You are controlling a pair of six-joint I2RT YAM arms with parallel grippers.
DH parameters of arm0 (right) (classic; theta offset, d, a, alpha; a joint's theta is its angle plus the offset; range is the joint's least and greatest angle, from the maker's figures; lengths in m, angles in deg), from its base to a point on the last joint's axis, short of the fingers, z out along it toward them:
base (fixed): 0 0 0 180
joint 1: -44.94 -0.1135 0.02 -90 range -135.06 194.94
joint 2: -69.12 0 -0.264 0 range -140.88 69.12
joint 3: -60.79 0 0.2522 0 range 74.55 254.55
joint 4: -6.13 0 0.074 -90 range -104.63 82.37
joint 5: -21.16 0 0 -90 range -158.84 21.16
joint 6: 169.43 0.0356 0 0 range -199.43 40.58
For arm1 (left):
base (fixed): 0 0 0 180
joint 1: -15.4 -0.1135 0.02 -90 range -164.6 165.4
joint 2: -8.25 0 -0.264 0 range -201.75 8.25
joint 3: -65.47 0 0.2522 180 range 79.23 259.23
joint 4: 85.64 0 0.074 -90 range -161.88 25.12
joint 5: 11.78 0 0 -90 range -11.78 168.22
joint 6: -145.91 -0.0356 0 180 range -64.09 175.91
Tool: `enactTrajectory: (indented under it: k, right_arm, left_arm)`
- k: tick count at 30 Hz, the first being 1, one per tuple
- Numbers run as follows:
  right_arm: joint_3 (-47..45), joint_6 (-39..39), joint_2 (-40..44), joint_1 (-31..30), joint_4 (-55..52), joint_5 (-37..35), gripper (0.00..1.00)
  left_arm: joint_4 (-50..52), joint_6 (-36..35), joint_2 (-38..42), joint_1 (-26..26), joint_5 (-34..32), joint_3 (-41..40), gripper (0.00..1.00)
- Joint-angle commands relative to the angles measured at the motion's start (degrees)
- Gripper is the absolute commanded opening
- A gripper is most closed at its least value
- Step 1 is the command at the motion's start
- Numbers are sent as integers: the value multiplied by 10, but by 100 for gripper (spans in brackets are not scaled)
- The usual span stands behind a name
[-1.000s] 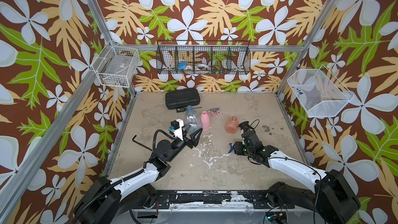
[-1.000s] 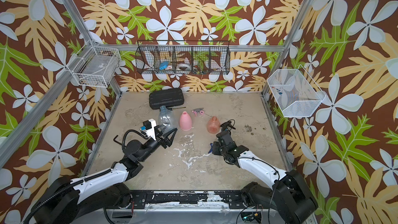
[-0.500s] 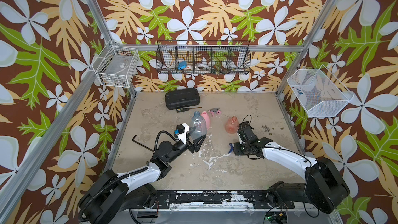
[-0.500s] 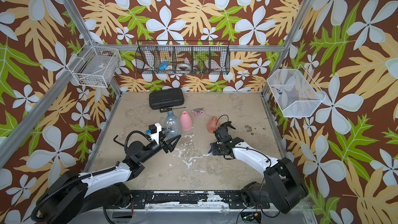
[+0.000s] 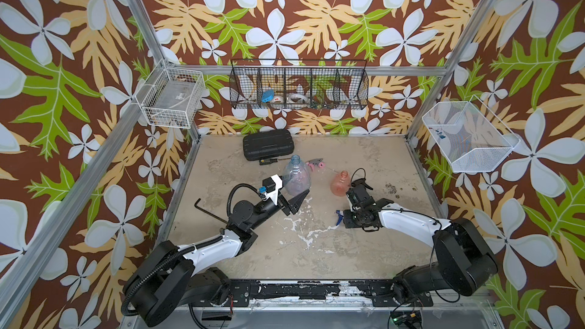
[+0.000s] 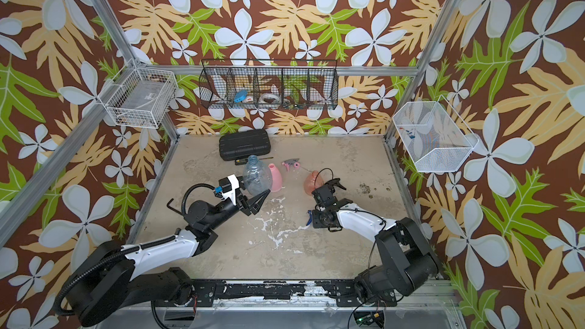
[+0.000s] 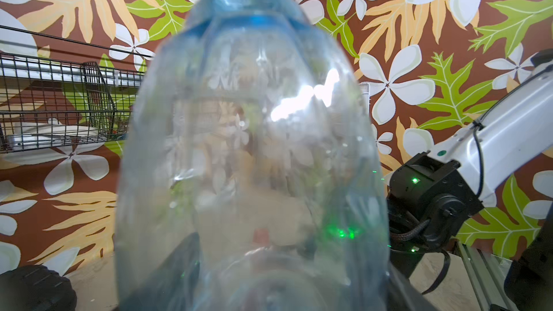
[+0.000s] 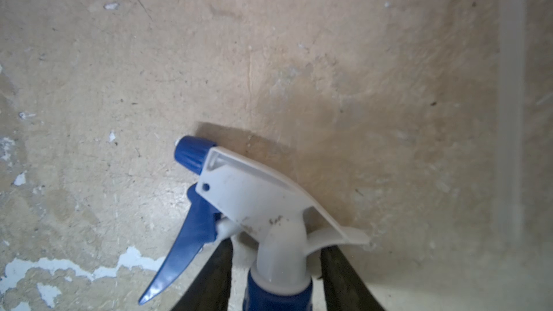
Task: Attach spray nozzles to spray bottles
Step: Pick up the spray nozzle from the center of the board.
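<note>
My left gripper (image 5: 295,203) is shut on the base of the clear bluish spray bottle (image 5: 296,173), neck up; the bottle fills the left wrist view (image 7: 254,145). The white-and-blue spray nozzle (image 8: 254,201) lies on the table, with its blue trigger (image 5: 338,215) showing in a top view. My right gripper (image 8: 276,267) is down over it. Its dark fingers (image 8: 214,279) stand on either side of the white neck, with a small gap on each side. The orange-red bottle (image 5: 340,183) and pink cone bottle (image 6: 275,178) stand behind. A grey-and-pink nozzle (image 6: 292,163) lies between them.
A flat black ribbed case (image 5: 267,148) and a small black screwdriver (image 5: 266,162) lie at the back. A black hex key (image 5: 205,210) lies at the left edge. Wire baskets (image 5: 299,85) hang on the walls. The table (image 5: 316,248) has chipped white patches.
My left arm has carried the clear bottle a little to the right, in front of the pink bottle. My right wrist stays over the white-and-blue nozzle while its elbow swings back.
</note>
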Motion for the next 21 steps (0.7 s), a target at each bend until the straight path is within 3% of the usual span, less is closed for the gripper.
enactTrajectory:
  k: [1,15,21]
  right_arm:
    - [13,-7,-15,1,1,-5,47]
    - [23,-1,-18,1,1,3,26]
    - [15,16,71,1,-4,15,21]
  left_arm:
    - [-18,-6,3,0,10,-2,70]
    - [15,-33,8,0,-49,3,73]
    - [-4,-37,12,0,-45,-13,73]
